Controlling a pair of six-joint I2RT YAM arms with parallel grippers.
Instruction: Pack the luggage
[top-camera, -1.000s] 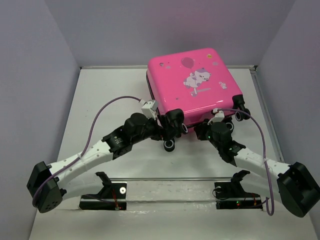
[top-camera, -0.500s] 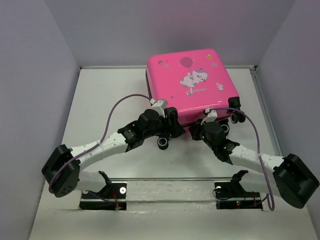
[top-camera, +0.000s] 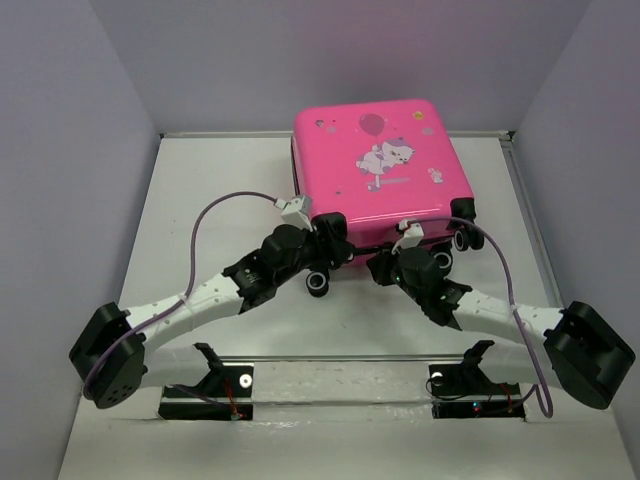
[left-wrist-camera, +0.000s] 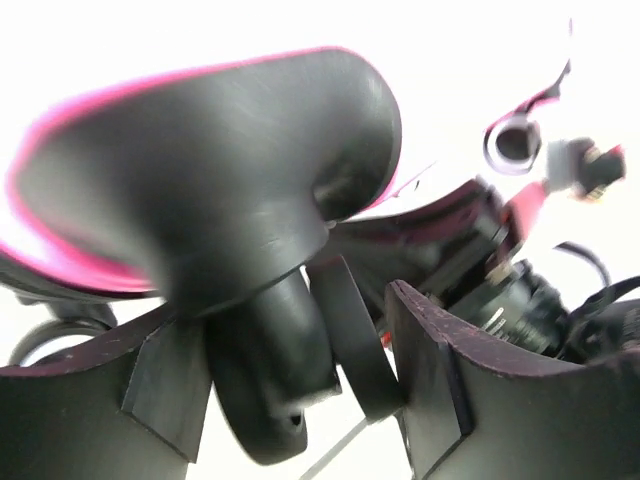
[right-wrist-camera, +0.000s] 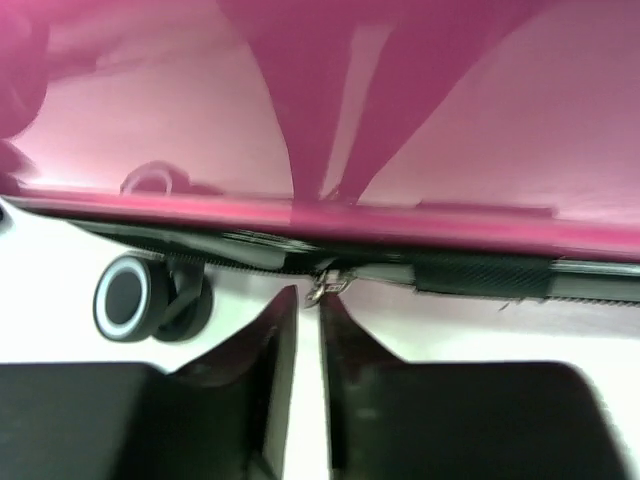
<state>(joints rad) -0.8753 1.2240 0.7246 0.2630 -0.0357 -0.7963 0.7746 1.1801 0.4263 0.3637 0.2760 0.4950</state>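
Note:
The luggage (top-camera: 375, 170) is a hot-pink hard-shell suitcase lying flat and closed at the back of the table, its cartoon print facing up. My left gripper (top-camera: 325, 262) is at its near-left corner, with the jaws closing around a black caster wheel (left-wrist-camera: 270, 370). Above it the pink shell rim (left-wrist-camera: 40, 250) shows. My right gripper (right-wrist-camera: 308, 300) is at the near edge, jaws parted by a narrow slit. The metal zipper pull (right-wrist-camera: 325, 285) hangs just at its fingertips on the black zipper trim (right-wrist-camera: 480, 275).
Another black wheel (right-wrist-camera: 130, 297) sits left of my right gripper, and one more (top-camera: 463, 240) at the near-right corner. Grey walls enclose the white table (top-camera: 200, 200) on three sides. Black arm mounts (top-camera: 220, 385) stand along the near edge.
The right arm moved left along the suitcase's near edge, and the suitcase shifted slightly. The left jaws closed in on the wheel. The right jaws parted a little.

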